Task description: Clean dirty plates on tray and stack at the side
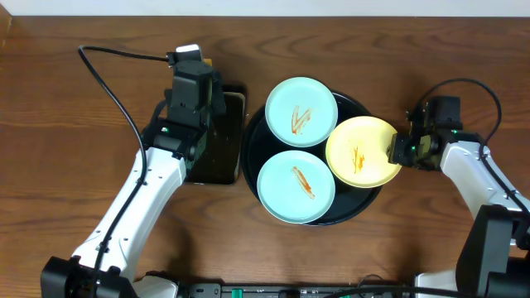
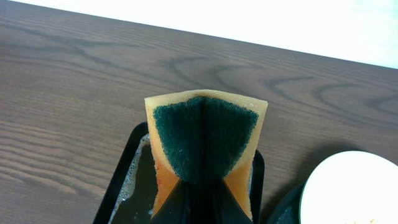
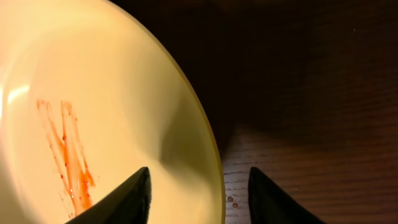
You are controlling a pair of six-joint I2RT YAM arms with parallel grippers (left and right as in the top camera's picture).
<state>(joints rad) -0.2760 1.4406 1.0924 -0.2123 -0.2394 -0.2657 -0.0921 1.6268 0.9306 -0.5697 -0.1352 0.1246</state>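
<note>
Pickup of yellow plate (image 1: 363, 151) in hand, sauce unwiped, resting at the right edge of the round tray (image 1: 358, 209). Right gripper (image 3: 199, 193) spread, straddling the plate's rim; left gripper (image 2: 202, 198) clamped on a folded sponge (image 2: 205, 134). Next, likely: pinch the rim, lift level, meet the sponge.

A brown wood-grain table (image 1: 50, 149) is seen filling nearly the whole view. Beyond the table's far edge a plain white strip (image 1: 331, 7) is shown, evenly lit.

Even bright light overhead; right wrist view dim, shadowed, its yellow plate (image 3: 93, 74) softly blurred.
</note>
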